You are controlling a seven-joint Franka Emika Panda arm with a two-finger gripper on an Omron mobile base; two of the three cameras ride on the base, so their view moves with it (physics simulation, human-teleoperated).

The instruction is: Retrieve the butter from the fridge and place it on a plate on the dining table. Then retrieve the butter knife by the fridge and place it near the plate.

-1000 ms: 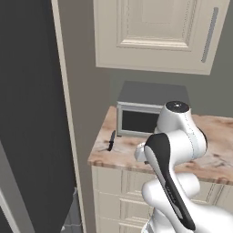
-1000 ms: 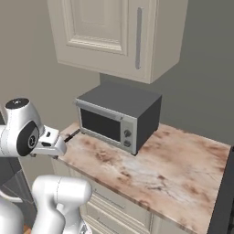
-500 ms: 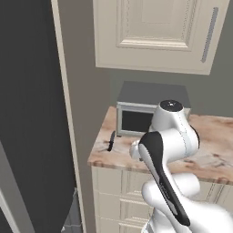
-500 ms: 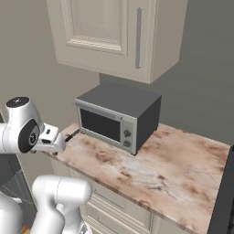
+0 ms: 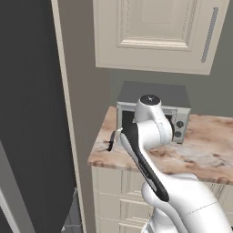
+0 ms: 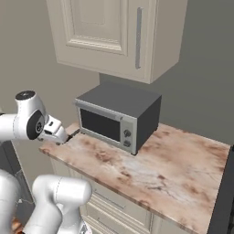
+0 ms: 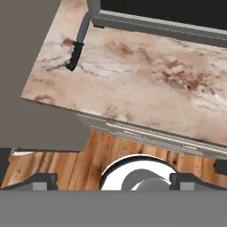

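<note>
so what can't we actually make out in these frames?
- Butter knife: the blade's far end meets the microwave front near the top edge of the hand view, so where it ends is unclear. In the left base view the gripper may cover part of it.
- Counter: the right end is cut off in the right base view.

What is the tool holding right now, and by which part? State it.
Nothing is held. The tool is open with nothing between its tips, and the knife lies apart from it on the counter beside the microwave.
</note>
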